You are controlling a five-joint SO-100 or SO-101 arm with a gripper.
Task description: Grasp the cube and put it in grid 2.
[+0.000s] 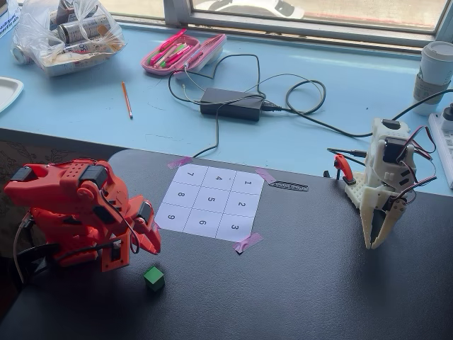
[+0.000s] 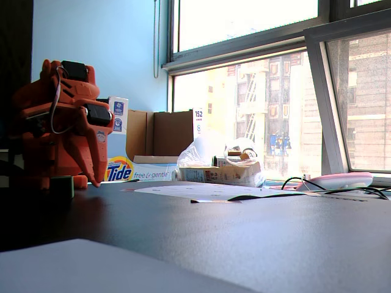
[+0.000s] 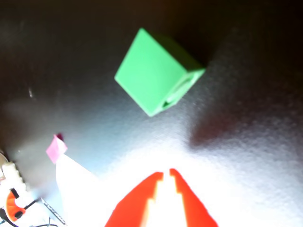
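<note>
Wrist view shows the orange fingers (image 3: 165,176) clenched, tips almost touching, nothing between them, with the green cube (image 3: 156,71) lying beyond them, apart and turned corner-on. In a fixed view the cube (image 1: 153,278) sits on the dark worktop (image 1: 318,283) near its front edge, just below the orange arm (image 1: 78,212) and clear of the numbered sheet (image 1: 210,202). To do the grasp well, I judge the fingers should spread wide first, rotate to meet two flat faces, then descend squarely. Grid 2 (image 1: 241,204) lies on the sheet's right column, toward the white arm (image 1: 382,191).
</note>
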